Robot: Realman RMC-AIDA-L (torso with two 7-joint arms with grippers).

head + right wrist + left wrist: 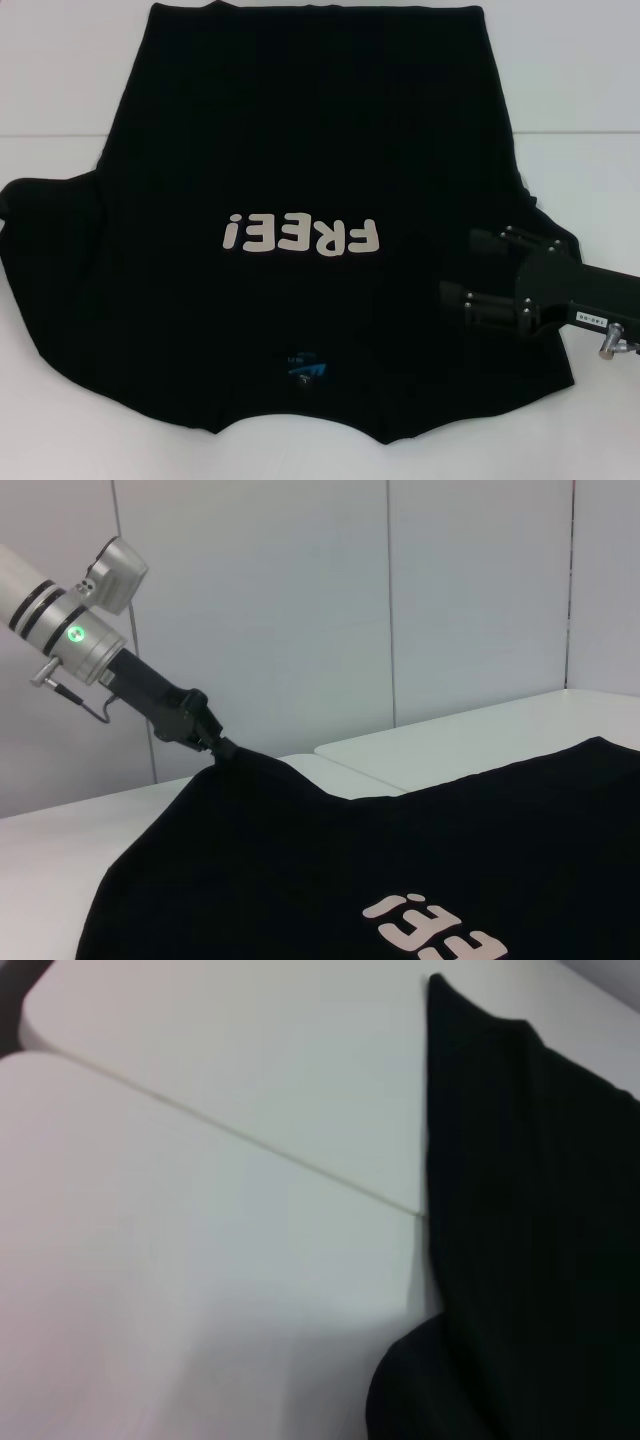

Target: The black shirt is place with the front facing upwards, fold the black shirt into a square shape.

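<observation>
Lying print-up on the white tabletop (60, 90), the black shirt (300, 150) spreads flat. Right tool (455, 268) hovers above its sleeve side, fingers apart. Left tool (222, 748) is clamped on the shirt's other edge, lifting it.

Black shirt (400, 850) lies spread on white table (470, 735). White letters (435, 930) show on its front. Left gripper (222, 748) pinches shirt edge on far side, lifting cloth into small peak. Silver arm (70, 620) with green light slants down to it. Pale wall panels (300, 610) behind.
</observation>
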